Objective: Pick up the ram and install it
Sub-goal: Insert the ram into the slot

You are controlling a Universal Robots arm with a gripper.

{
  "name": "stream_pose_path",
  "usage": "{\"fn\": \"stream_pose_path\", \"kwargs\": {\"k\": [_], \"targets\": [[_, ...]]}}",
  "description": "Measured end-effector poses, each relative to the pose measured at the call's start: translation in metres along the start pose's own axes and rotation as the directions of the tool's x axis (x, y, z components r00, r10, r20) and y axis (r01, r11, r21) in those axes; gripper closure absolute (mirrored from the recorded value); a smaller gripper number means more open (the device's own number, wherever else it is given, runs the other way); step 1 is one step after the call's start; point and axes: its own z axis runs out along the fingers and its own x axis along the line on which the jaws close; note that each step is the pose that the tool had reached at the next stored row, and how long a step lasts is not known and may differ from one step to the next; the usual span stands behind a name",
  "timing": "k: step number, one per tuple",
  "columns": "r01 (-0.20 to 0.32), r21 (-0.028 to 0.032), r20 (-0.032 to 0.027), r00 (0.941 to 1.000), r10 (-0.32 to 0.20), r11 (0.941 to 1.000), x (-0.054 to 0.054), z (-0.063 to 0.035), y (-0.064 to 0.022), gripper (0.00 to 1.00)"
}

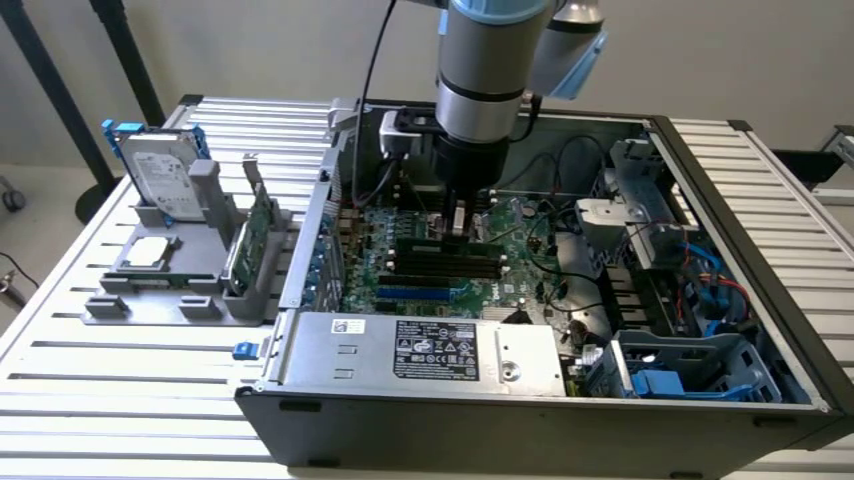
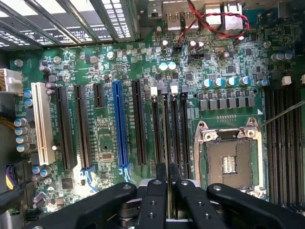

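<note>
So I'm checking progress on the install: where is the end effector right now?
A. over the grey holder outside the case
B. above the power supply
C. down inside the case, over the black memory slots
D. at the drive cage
C: the end effector reaches down into the open case, right over the black memory slots on the motherboard.

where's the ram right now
The ram is edge-on between the closed fingers of the hand, over the black memory slots beside the empty processor socket, mid-motherboard inside the open case.
</note>
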Motion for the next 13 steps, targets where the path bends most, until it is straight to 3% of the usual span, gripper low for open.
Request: {"fn": "stream_pose_path", "kwargs": {"k": [13], "targets": [[0.017, -0.0003, -0.0017, 0.9999, -0.017, 0.9999, 0.0013, 0.0032, -0.0003, 0.86]]}}
